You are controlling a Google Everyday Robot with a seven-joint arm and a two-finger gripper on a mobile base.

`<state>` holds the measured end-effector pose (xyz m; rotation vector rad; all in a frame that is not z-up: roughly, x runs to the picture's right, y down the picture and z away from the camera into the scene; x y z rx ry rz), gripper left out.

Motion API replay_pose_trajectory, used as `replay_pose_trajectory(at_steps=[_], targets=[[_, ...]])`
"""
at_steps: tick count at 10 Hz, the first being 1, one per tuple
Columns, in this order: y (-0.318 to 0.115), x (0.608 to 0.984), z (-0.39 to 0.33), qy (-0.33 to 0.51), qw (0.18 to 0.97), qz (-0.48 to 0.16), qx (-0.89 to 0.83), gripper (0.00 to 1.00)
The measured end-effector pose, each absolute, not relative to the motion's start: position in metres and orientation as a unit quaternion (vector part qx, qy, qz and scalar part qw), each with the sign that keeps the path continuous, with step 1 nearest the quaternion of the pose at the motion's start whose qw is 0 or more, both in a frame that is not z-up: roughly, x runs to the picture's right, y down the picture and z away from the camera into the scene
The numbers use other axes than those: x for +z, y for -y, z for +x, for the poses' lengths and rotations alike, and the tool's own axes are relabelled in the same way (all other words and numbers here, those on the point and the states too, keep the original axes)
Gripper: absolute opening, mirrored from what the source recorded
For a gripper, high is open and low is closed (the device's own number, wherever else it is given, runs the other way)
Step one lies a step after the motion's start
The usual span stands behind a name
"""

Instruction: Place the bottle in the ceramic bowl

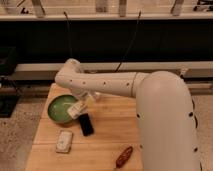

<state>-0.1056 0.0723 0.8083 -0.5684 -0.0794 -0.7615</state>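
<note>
Count of things on the light wooden table (107,135): one small white plastic bottle (74,110), one round green glazed ceramic bowl (54,111), one flat black rectangular object (86,124), one flat white packet (64,141) and one reddish-brown oblong item (124,156). The robot's gripper (81,105) hangs over the bowl's right rim, its fingers pinched together on the tilted bottle. The black object lies just below the gripper. The packet lies farther down to the left, and the brown item is well apart, lower right.

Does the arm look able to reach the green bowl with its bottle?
Probably yes: the gripper, shut on the bottle, hangs at the rim of the bowl, nothing between.
</note>
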Motion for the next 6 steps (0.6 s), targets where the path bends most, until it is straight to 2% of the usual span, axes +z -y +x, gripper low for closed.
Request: replay_pose_trajectory(at_steps=[6], targets=[[-0.069, 0.814, -0.126, 0.035, 0.885, -0.269, -0.378, 0.00]])
